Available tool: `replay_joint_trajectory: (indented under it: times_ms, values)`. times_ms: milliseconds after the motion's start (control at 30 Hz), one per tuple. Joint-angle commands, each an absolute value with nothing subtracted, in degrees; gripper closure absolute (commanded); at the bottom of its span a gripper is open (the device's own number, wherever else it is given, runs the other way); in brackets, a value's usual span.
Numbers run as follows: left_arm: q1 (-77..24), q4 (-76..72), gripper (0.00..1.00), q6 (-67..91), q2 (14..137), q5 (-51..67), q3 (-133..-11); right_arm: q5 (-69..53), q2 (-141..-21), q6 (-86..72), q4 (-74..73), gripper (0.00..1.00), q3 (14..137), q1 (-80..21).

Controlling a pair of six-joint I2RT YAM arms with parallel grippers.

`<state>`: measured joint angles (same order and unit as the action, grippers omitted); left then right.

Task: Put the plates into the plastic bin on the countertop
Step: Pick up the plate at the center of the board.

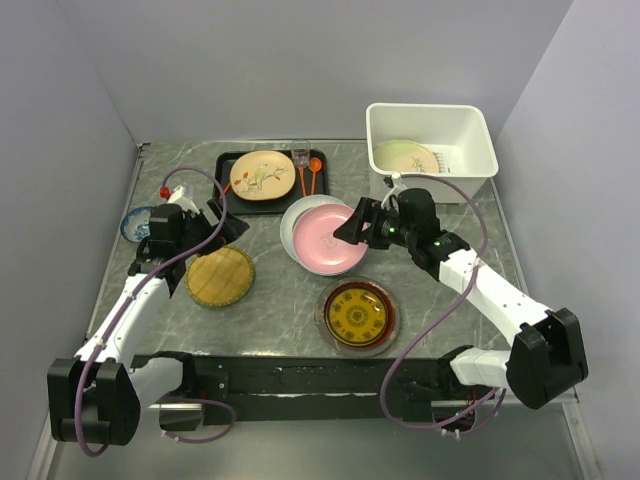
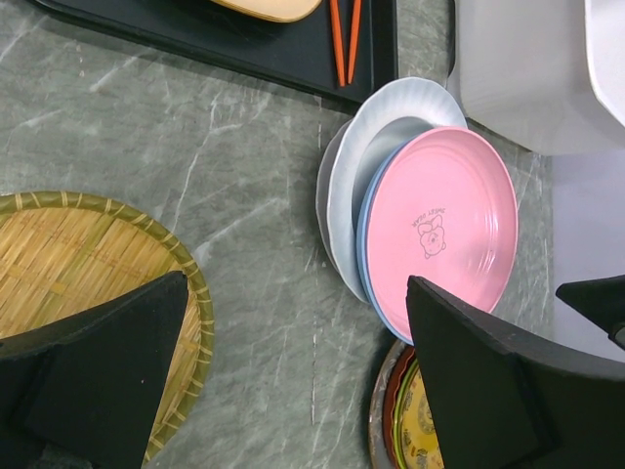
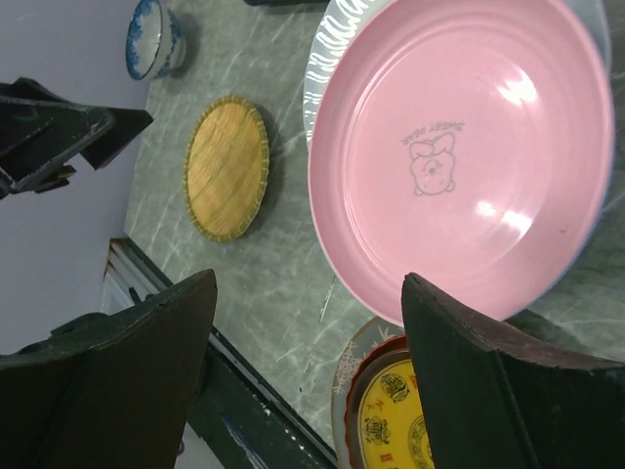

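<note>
A pink plate (image 1: 328, 240) lies on a white plate (image 1: 298, 213) mid-countertop (image 1: 290, 300). A gold-patterned dark red plate (image 1: 356, 315) sits nearer. A cream floral plate (image 1: 262, 175) lies on the black tray (image 1: 225, 196). The white plastic bin (image 1: 480, 135) at the back right holds a pale green plate (image 1: 405, 157). My right gripper (image 1: 355, 228) is open and empty over the pink plate's right edge; its view shows the pink plate (image 3: 459, 156) ahead of the gripper (image 3: 308, 381). My left gripper (image 1: 228, 225) is open and empty; its wrist view (image 2: 293, 371) shows bare countertop below it.
A woven bamboo dish (image 1: 220, 276) lies under the left arm. A small blue-patterned bowl (image 1: 135, 222) stands at the far left. Orange utensils (image 1: 308, 176) lie on the tray's right side. Grey walls close in the left, back and right.
</note>
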<state>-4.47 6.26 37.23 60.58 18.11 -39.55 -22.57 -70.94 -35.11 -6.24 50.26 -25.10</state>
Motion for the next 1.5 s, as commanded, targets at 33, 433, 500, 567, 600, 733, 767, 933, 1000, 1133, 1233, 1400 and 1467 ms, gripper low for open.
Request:
replay_joint_trajectory:
  times_ms: [33, 433, 500, 567, 600, 733, 767, 933, 1000, 1133, 1233, 1400, 1467]
  values:
    - [-4.7, 7.1, 0.01, 36.3, 58.8, 16.6, -42.0, -22.9, -73.6, -34.7, -4.0, 0.17, 53.2, -27.2]
    - [-4.7, 13.0, 0.01, 34.6, 56.3, 13.8, -45.1, -23.2, -84.8, -35.3, -2.1, 0.17, 60.7, -36.1]
    - [-4.7, 14.6, 0.01, 34.2, 55.4, 13.3, -45.8, -23.6, -87.8, -35.9, -1.3, 0.18, 62.7, -38.0]
    - [-4.7, 15.6, 0.01, 33.9, 54.4, 12.2, -46.4, -24.1, -90.5, -36.1, -1.1, 0.18, 64.1, -39.9]
    - [-4.7, 16.4, 0.01, 33.7, 54.1, 12.0, -46.6, -24.1, -91.3, -36.3, -0.8, 0.18, 65.3, -40.6]
    - [-4.7, 18.5, 0.01, 33.0, 52.1, 10.1, -47.4, -24.8, -95.9, -36.9, -0.4, 0.18, 68.1, -42.9]
    - [-4.7, 18.7, 0.01, 33.0, 51.9, 10.0, -47.4, -24.8, -96.5, -37.1, -0.2, 0.18, 68.9, -43.7]
    - [-4.7, 19.6, 0.01, 33.0, 50.5, 10.1, -46.9, -25.4, -100.4, -37.7, 0.4, 0.18, 71.0, -46.6]
    - [-4.7, 20.3, 0.01, 32.9, 50.2, 9.9, -46.8, -25.7, -102.0, -38.2, 0.8, 0.18, 71.9, -47.6]
    - [-4.6, 21.5, 0.01, 32.6, 49.9, 9.2, -47.2, -26.0, -104.8, -38.9, 1.9, 0.19, 73.6, -49.3]
    - [-4.7, 22.5, 0.01, 32.3, 49.8, 8.8, -47.8, -26.5, -107.2, -39.1, 1.8, 0.19, 75.1, -49.9]
    - [-4.6, 23.5, 0.01, 31.6, 49.7, 7.6, -48.4, -26.6, -109.7, -40.2, 3.1, 0.2, 75.6, -50.4]
    - [-4.6, 23.7, 0.01, 31.9, 49.7, 7.0, -48.4, -26.7, -110.3, -40.4, 3.5, 0.2, 75.8, -50.5]
